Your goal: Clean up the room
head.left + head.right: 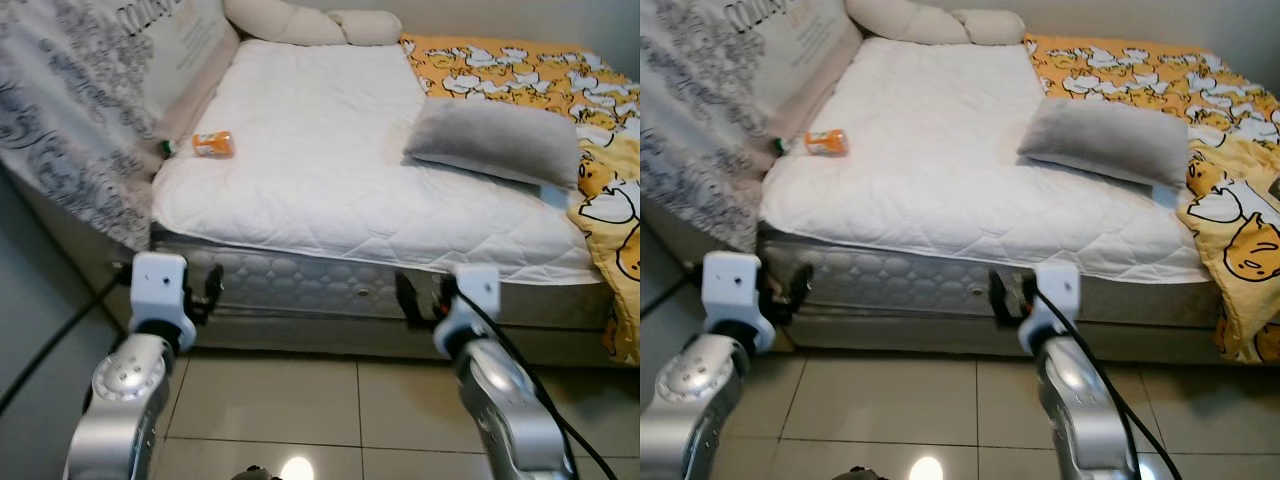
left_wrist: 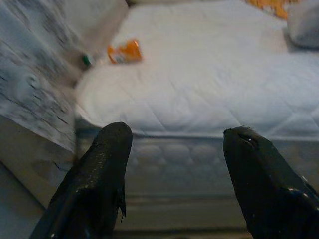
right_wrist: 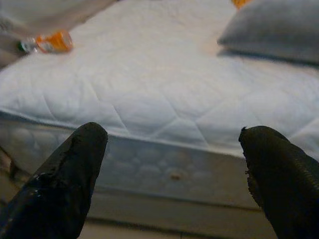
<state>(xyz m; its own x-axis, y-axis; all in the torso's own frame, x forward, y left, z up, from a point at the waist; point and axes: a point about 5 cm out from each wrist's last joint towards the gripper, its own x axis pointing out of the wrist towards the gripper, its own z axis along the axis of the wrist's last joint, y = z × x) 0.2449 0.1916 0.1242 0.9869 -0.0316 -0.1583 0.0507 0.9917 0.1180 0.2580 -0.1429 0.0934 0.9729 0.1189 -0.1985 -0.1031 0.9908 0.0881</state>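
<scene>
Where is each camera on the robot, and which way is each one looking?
Left eye view: on the head, looking forward and down at the bed; both silver arms show, left gripper and right gripper held before the mattress edge.
Right eye view: on the head too, same scene, same arms.
Left wrist view: on the left wrist, looking along its open fingers at the orange bottle.
Right wrist view: on the right wrist, looking past its open fingers at the grey pillow.
All four share the bed, bottle and pillow.
</scene>
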